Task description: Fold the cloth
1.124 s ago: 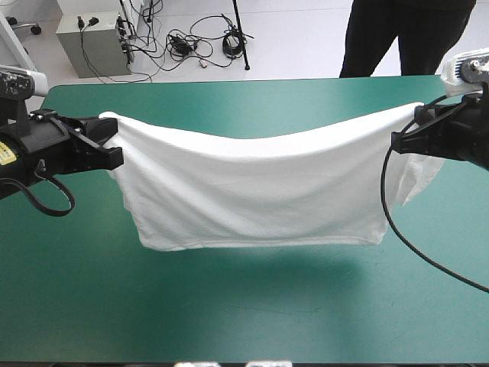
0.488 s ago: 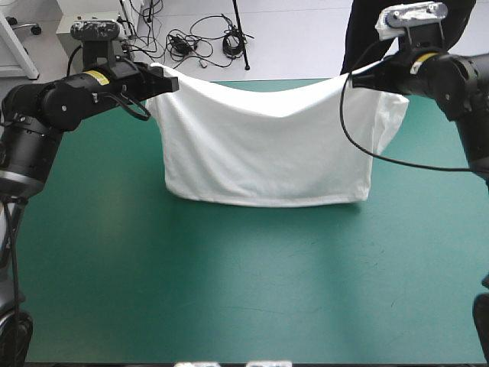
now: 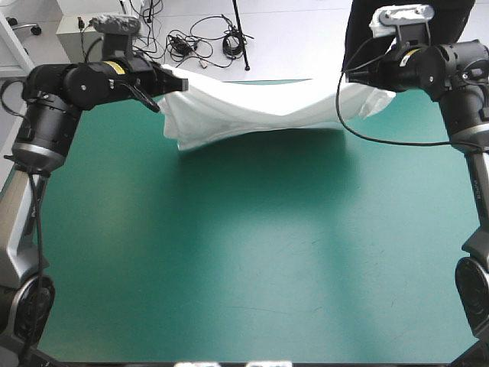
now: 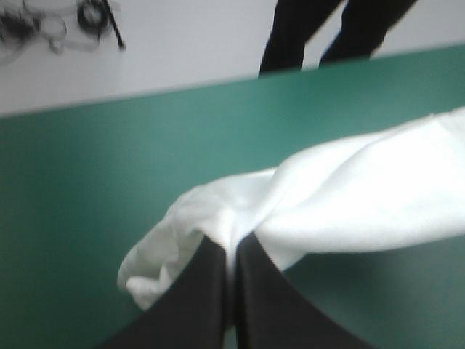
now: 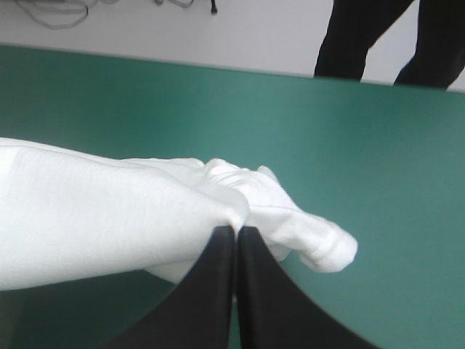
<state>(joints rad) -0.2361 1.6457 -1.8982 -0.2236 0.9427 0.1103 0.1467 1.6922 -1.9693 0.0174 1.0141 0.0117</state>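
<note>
Crosswise, the T-shirt [image 3: 252, 115] stretches as a sagging band along the far edge of the tabletop [image 3: 244, 252], long axis left to right. The left claw [image 3: 180, 80] pinches its left end and the right claw [image 3: 364, 82] its right, so neither arm is nearer.

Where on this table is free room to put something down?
The teal-green cover is bare across its width, from the near edge up to the T-shirt. It is crowded along the far edge, where the left gripper and the right gripper hold the T-shirt stretched.
</note>
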